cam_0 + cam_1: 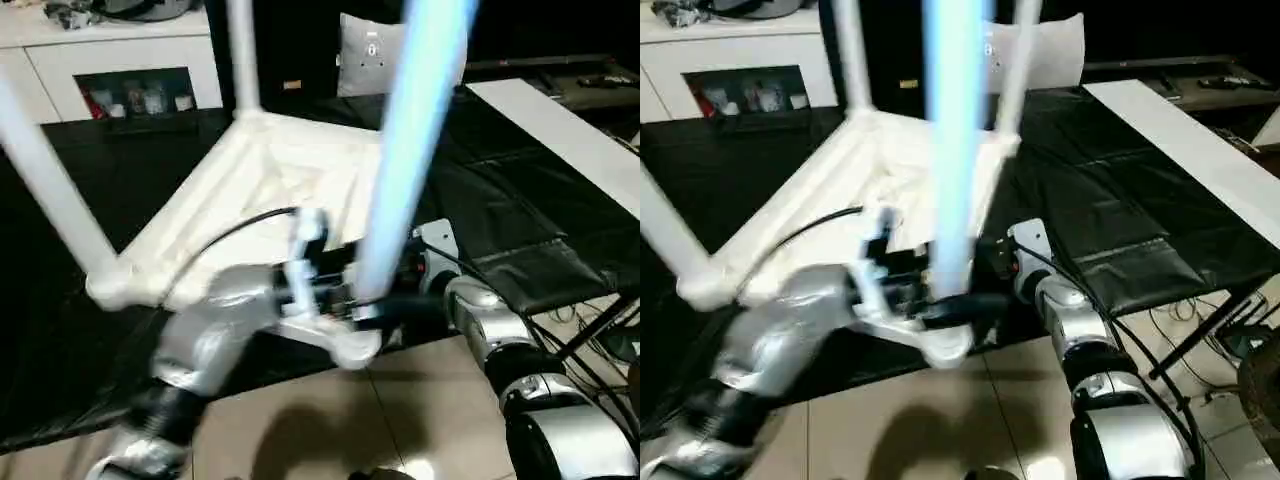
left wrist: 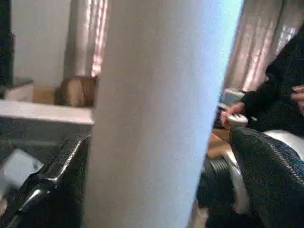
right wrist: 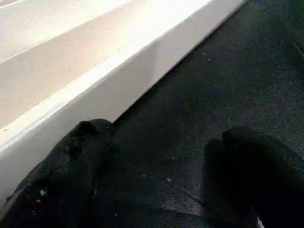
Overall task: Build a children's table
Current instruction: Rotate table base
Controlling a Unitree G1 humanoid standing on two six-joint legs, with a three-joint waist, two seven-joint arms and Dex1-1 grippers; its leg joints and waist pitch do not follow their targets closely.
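Note:
The children's table lies upside down on a black cloth. Its white top has its ribbed underside up, and several white legs rise from the corner sockets. One leg stands at the left and another at the far corner. The nearest leg stands in the near corner socket. My left gripper is open around this leg well above its base, and one finger stands on each side of the leg. My right gripper hangs open over the cloth beside the top's edge, holding nothing.
A white cabinet with dark glass doors stands at the back left. A long white board lies at the right. Black frame parts and cables hang off the near right. Tiled floor lies below. A person's hand and dark sleeve show beyond the leg.

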